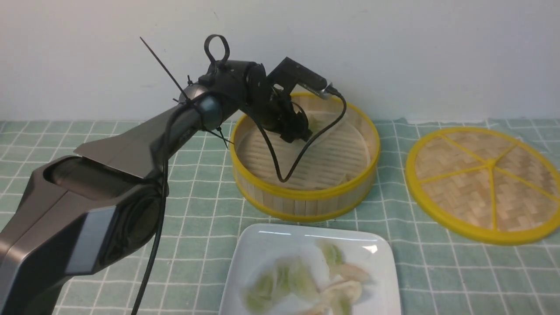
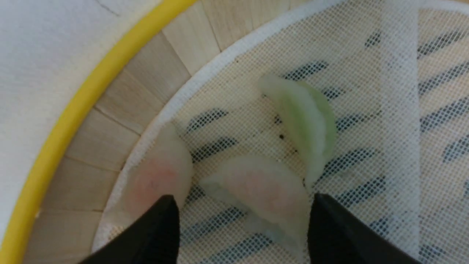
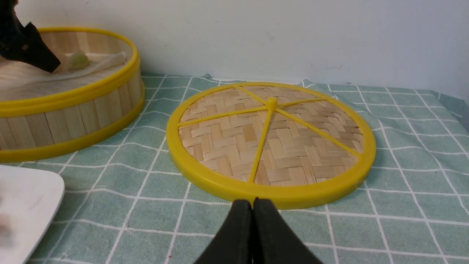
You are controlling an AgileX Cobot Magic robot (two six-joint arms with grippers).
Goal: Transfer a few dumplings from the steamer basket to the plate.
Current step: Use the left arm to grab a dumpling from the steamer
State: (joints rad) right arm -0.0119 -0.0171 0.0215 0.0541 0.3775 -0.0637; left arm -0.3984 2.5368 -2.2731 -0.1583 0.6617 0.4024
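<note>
My left gripper (image 1: 302, 133) reaches down inside the steamer basket (image 1: 306, 192) at its far side. In the left wrist view the gripper (image 2: 244, 201) is open, its black fingertips (image 2: 165, 212) standing either side of a pale pink dumpling (image 2: 256, 183) on the mesh liner. A second pink dumpling (image 2: 161, 170) lies against the basket wall (image 2: 121, 110), and a green dumpling (image 2: 307, 117) lies just beyond. The white plate (image 1: 262, 245) in front of the basket holds several green and pale dumplings (image 1: 302, 280). My right gripper (image 3: 253, 201) is shut and empty, well above the cloth.
The flat woven lid with yellow spokes (image 1: 485, 183) lies on the green checked cloth right of the basket, just ahead of my right gripper, where it shows as the woven lid (image 3: 271, 146). A white wall stands close behind the basket. The left arm's cable loops over the basket floor.
</note>
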